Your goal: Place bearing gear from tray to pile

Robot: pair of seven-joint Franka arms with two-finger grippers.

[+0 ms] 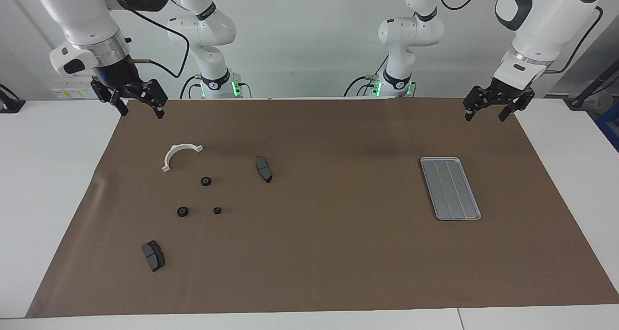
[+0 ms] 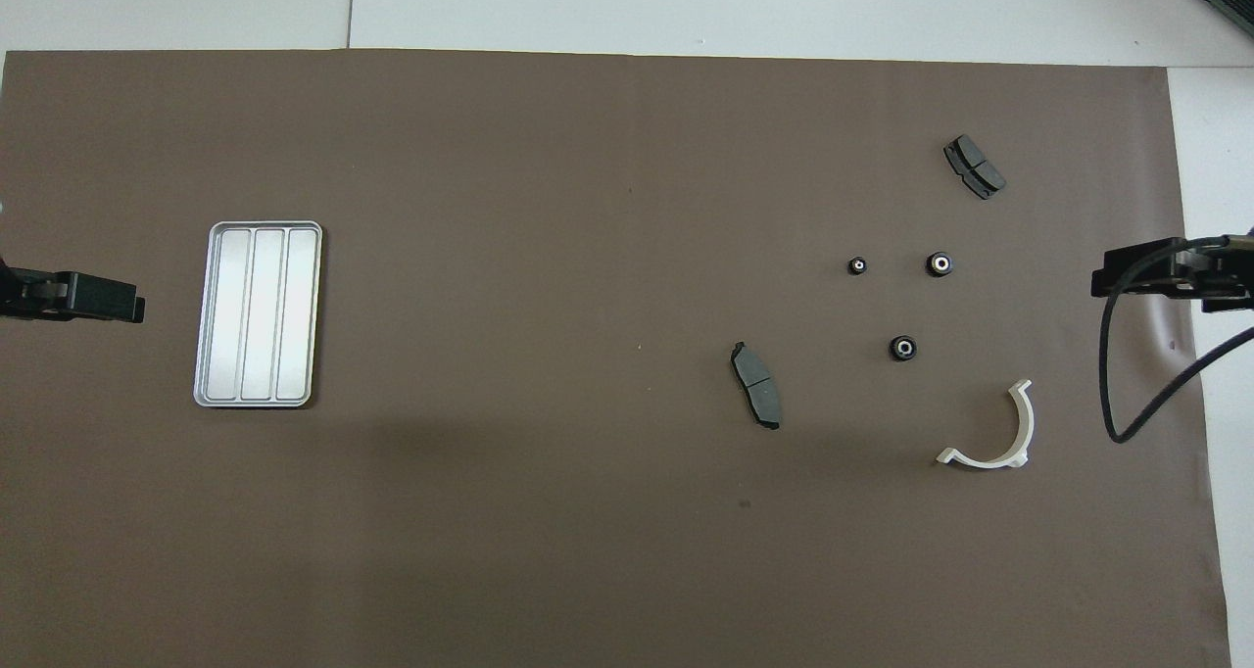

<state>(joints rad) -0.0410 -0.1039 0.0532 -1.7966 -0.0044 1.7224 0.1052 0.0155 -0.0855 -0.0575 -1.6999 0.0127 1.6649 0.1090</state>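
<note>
The silver ridged tray (image 1: 450, 188) (image 2: 258, 313) lies toward the left arm's end of the table with nothing in it. Toward the right arm's end is the pile: three small black bearing gears (image 1: 206, 180) (image 1: 182, 211) (image 1: 217, 210) on the mat, with a white half-ring bracket (image 1: 175, 150) and two dark brake pads (image 1: 264, 169) (image 1: 153, 255) around them. My right gripper (image 1: 141, 108) (image 2: 1166, 276) hangs open and holds nothing, over the mat's edge beside the bracket. My left gripper (image 1: 485, 114) (image 2: 73, 296) waits open above the mat's edge beside the tray.
A brown mat (image 1: 338, 252) covers most of the white table (image 1: 48, 199). A black cable (image 2: 1112, 374) loops down from the right wrist over the mat's edge, near the bracket (image 2: 983, 461).
</note>
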